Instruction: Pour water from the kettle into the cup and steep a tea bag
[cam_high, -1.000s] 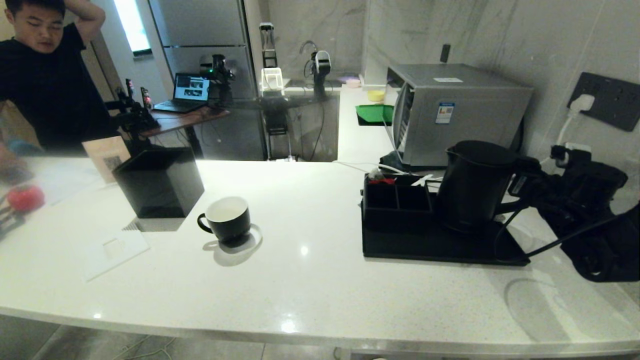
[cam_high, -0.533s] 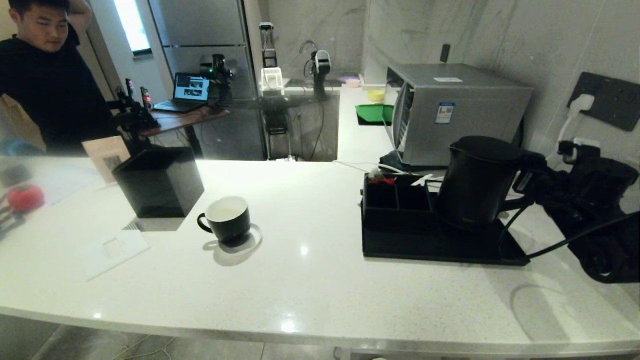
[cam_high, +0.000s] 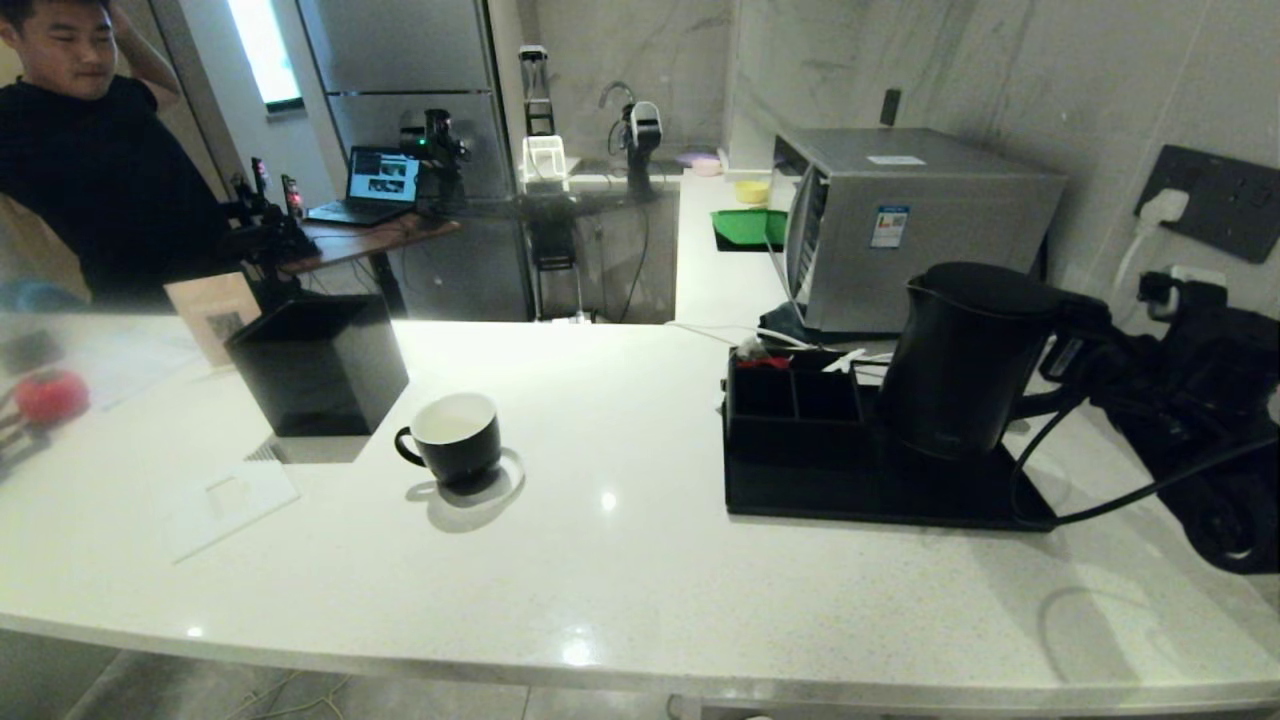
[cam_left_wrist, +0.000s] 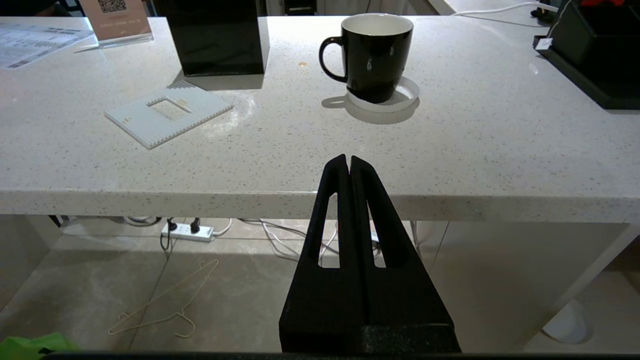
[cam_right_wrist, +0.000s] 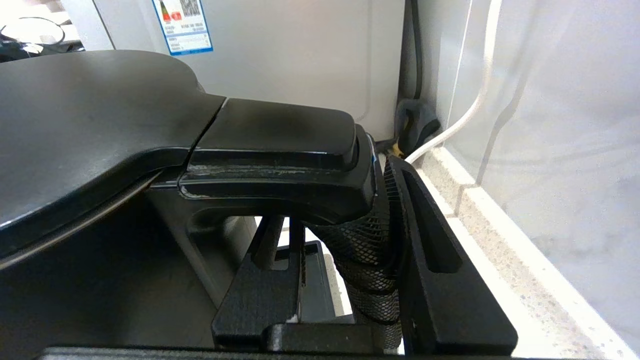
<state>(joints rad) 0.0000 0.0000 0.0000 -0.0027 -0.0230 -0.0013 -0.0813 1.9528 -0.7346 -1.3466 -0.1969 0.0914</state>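
1. Right gripper is clamped on the handle of the kettle at right of frame, just above the black tray.
2. Kettle upright, long axis vertical, spout towards frame left, handle right.
3. The cup waits at centre-left on the counter, nothing poured by the look of it; no tea bag visible.
4. Left gripper hangs pinched shut, empty, above the counter edge.

right gripper clamped, left gripper closed
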